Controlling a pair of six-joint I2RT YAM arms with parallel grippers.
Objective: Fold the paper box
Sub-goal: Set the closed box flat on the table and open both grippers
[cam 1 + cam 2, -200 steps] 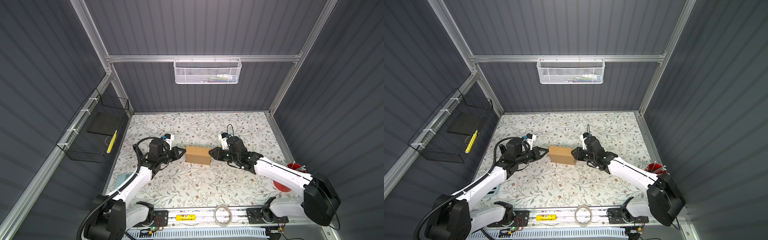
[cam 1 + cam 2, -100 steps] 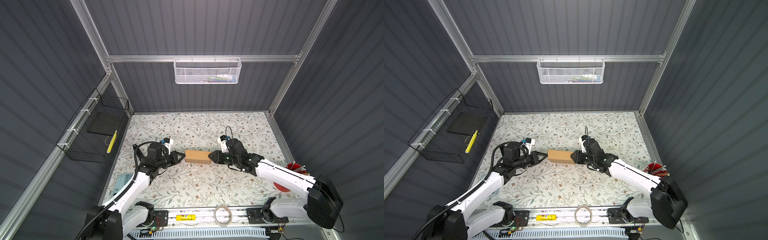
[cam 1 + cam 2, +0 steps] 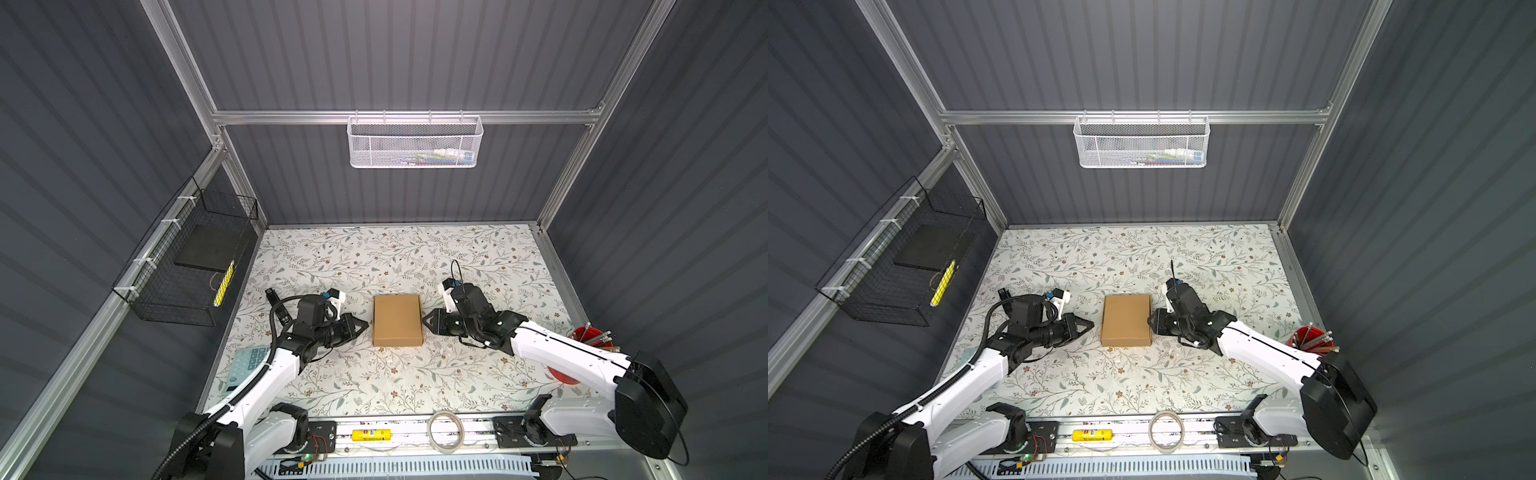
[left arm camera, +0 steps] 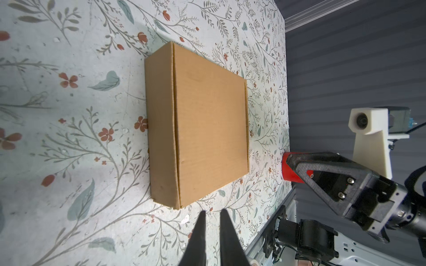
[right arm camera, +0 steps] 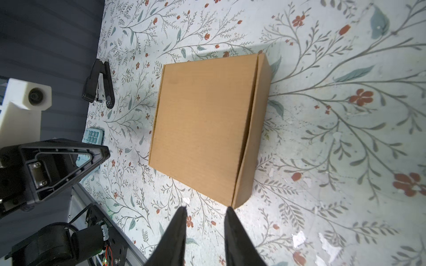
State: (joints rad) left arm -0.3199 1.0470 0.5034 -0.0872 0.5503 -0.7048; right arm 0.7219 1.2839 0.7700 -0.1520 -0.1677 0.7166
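Both top views: the closed paper box (image 3: 397,320) is seen between, just ahead of, the left gripper (image 3: 365,325) and right gripper (image 3: 424,322), each narrowly parted and empty. It could be sprung open if clipped by either.

The paper box (image 3: 397,320) lies closed and flat on the flowered desk (image 3: 374,257), just below the middle of the frame in both top views (image 3: 1126,320). It is plain brown corrugated cardboard without print, shallow and squarish, a little longer from top to bottom of the frame than across. Its lid is down and level. The left wrist view (image 4: 202,124) shows a low side wall with a straight seam under the lid edge. The right wrist view (image 5: 207,129) shows a thin gap along that edge on the opposite side.
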